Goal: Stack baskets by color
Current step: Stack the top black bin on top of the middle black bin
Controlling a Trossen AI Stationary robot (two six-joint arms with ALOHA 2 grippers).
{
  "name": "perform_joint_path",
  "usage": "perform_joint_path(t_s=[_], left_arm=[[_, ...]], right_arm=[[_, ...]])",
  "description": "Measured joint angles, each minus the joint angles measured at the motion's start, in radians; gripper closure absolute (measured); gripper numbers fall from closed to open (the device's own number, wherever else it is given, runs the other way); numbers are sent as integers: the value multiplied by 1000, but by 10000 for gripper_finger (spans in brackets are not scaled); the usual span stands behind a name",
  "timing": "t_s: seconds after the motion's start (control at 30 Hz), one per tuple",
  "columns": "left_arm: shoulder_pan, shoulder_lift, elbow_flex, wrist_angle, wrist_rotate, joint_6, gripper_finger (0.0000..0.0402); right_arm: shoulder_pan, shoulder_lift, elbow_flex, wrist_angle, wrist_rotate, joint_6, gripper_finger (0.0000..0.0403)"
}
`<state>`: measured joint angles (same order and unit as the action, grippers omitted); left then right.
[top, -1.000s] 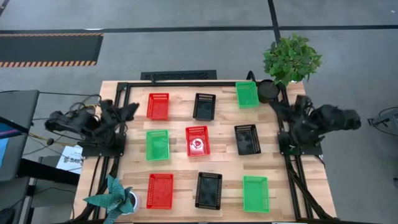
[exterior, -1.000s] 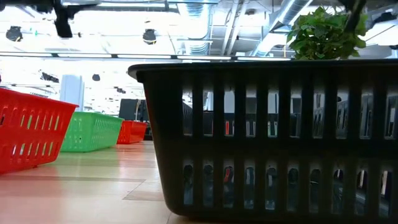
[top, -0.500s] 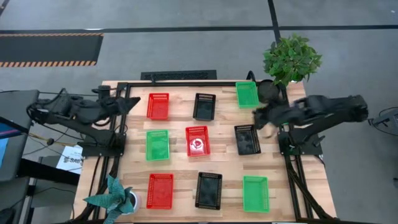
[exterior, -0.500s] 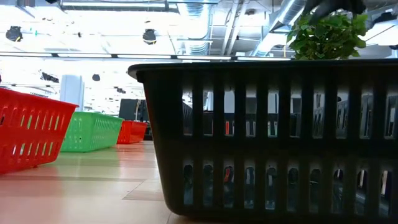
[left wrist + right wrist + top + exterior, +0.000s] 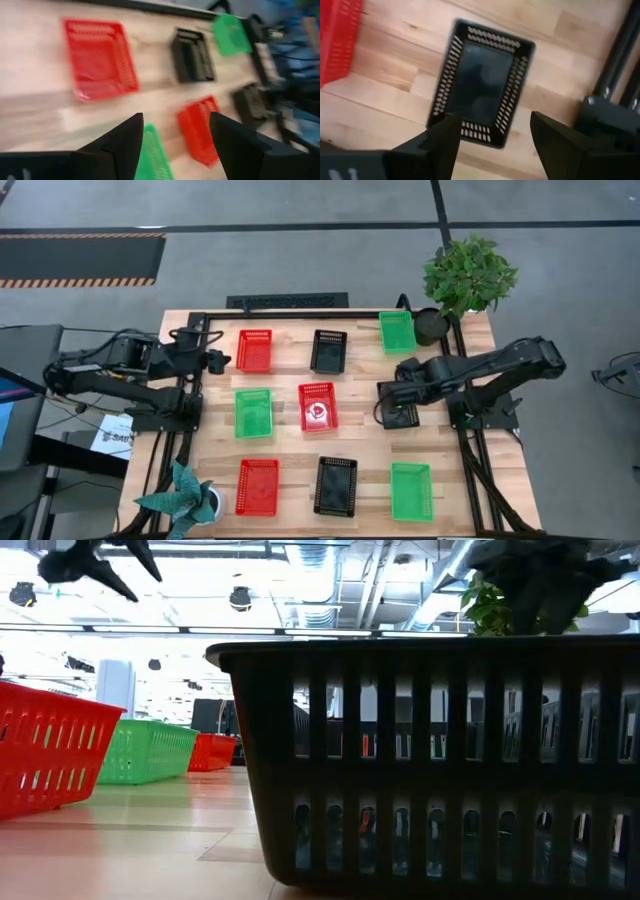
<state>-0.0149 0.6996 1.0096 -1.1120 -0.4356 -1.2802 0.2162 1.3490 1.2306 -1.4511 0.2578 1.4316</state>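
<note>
We see nine small perforated plastic baskets spread singly in three rows on the pale wooden slatted table (image 5: 360, 480); none sits inside another. Away from the arm bases lie the red mesh basket (image 5: 254, 350), a black one (image 5: 328, 351) and a green one (image 5: 397, 331); the middle row holds green (image 5: 253, 412), red (image 5: 318, 406) and the black mesh basket (image 5: 398, 406); the near row holds red (image 5: 257, 486), black (image 5: 336, 485) and green (image 5: 411, 491).

Our right gripper (image 5: 388, 394) hangs over that middle-row black basket, fingers (image 5: 432, 150) spread apart and empty, the basket framed between them in the wrist view; our left gripper (image 5: 218, 360) hovers just beside the far red basket, its fingers (image 5: 125, 142) likewise parted, holding nothing.

A leafy green potted plant (image 5: 467, 273) stands at the far right corner.
</note>
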Motion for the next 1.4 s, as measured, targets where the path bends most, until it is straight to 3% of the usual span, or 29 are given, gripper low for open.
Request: perform_joint_path(t_s=[0.1, 0.27, 0.37, 0.47, 0.63, 0.8, 0.93, 1.13, 1.4], left_arm=[[32, -93, -119, 143, 84, 8, 182], [46, -172, -271, 243, 119, -20, 181], [46, -169, -305, 244, 129, -26, 181], [45, -156, -313, 247, 142, -24, 181], [45, -136, -313, 251, 136, -23, 181], [45, -133, -313, 251, 136, -23, 181], [45, -133, -313, 251, 135, -23, 181], [45, -133, -313, 250, 134, -23, 181], [45, -133, -313, 250, 134, -23, 181]], right_arm=[[44, -76, -81, 36, -7, 93, 143], [85, -179, -220, 81, -26, 209, 143], [53, -212, -251, 215, -26, 189, 142], [-14, -209, -250, 406, -26, 68, 142], [-181, -133, -250, 659, -26, -150, 142], [-371, -13, -250, 764, -26, -240, 142], [-482, 87, -250, 912, -107, -319, 142], [-540, 229, -224, 1068, -183, -385, 142], [-559, 409, -105, 1065, -186, -449, 142]])
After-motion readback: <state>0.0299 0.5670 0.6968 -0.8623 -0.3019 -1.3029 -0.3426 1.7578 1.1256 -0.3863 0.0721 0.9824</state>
